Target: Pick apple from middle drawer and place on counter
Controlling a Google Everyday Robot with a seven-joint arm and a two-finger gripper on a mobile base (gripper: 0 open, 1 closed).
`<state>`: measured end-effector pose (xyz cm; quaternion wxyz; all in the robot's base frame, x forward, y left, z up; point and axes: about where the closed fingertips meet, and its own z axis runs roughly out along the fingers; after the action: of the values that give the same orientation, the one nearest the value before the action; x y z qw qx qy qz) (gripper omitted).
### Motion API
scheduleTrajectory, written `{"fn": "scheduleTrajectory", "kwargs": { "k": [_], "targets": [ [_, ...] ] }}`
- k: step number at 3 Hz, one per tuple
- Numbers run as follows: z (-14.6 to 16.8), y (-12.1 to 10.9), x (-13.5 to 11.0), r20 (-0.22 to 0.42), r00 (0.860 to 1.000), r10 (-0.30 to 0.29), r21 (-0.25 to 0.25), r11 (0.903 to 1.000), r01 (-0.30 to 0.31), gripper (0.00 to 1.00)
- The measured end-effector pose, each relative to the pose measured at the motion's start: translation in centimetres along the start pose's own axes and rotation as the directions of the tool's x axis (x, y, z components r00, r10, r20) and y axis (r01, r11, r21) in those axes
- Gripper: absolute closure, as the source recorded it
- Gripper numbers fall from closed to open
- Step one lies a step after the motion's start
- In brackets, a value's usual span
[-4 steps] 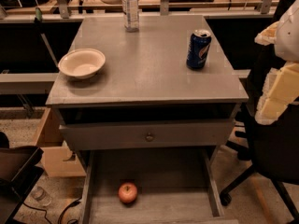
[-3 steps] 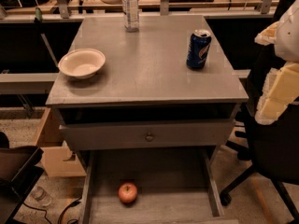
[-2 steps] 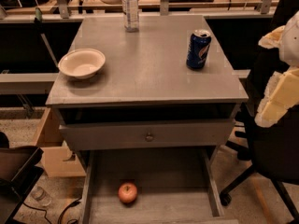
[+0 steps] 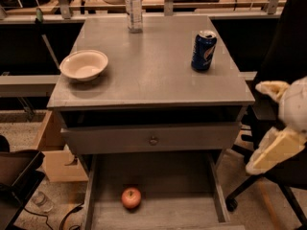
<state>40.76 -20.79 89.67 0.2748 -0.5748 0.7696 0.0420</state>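
Observation:
The red apple (image 4: 131,198) lies on the plank floor of the pulled-out middle drawer (image 4: 100,183), near its front left. The grey counter (image 4: 153,66) is the cabinet top above it. My gripper (image 4: 265,123) hangs at the right edge of the view, beside the cabinet's right front corner. It is a little above counter height, well above and to the right of the apple. Its cream fingers (image 4: 274,150) stand apart and hold nothing.
On the counter stand a cream bowl (image 4: 84,65) at the left, a blue soda can (image 4: 203,50) at the right and a clear bottle (image 4: 134,7) at the back. A closed drawer front with a round knob (image 4: 153,140) sits above the open drawer. A cardboard box (image 4: 53,152) stands at the left, and chair legs (image 4: 249,186) at the right.
My gripper has dropped to a little above counter height and moved slightly left. The apple, bowl, can and drawer have not moved.

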Motion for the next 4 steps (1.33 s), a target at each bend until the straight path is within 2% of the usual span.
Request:
{"fn": "scheduleTrajectory", "kwargs": {
  "k": [1,2,3,4],
  "targets": [
    [5.0,3.8,2.9,0.126,0.991,0.048,-0.002,0.9989,-0.048,0.00],
    [9.7,7.4,4.5,0.207,0.978,0.033,-0.010,0.9995,-0.031,0.00],
    [10.0,7.8,4.5,0.203,0.978,-0.050,0.002,0.9987,0.050,0.00],
    [10.0,7.8,4.5,0.203,0.978,-0.050,0.003,0.9987,0.050,0.00]
  ]
}}
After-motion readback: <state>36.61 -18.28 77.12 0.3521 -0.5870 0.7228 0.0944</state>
